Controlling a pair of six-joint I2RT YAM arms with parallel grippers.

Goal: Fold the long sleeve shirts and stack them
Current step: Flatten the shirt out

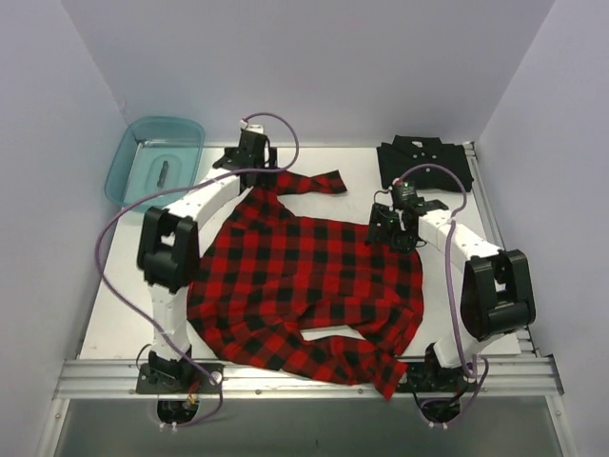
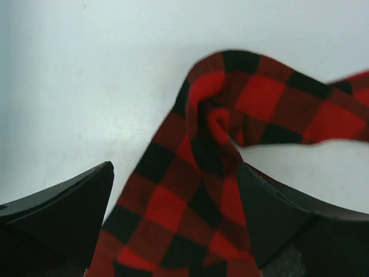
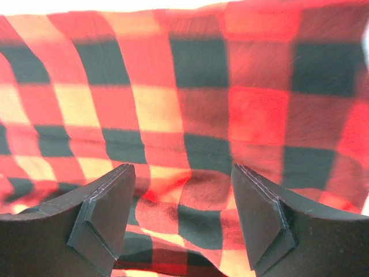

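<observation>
The red-and-black plaid shirt (image 1: 304, 286) lies spread across the middle of the table, with one sleeve (image 1: 309, 181) stretched along the back. My left gripper (image 1: 252, 171) is at that sleeve's near end. In the left wrist view it (image 2: 179, 219) is open, and the twisted sleeve (image 2: 196, 173) lies between the fingers (image 2: 63, 213). My right gripper (image 1: 390, 228) is over the shirt's upper right edge. In the right wrist view it (image 3: 181, 213) is open, with rumpled plaid (image 3: 190, 115) below and between the fingers (image 3: 104, 213). The black shirt (image 1: 423, 162) lies folded at the back right.
A translucent teal bin (image 1: 157, 157) sits at the back left with a small dark object inside. Purple walls close in the table on three sides. A metal rail (image 1: 304, 376) runs along the near edge, and the shirt's lower sleeve hangs over it.
</observation>
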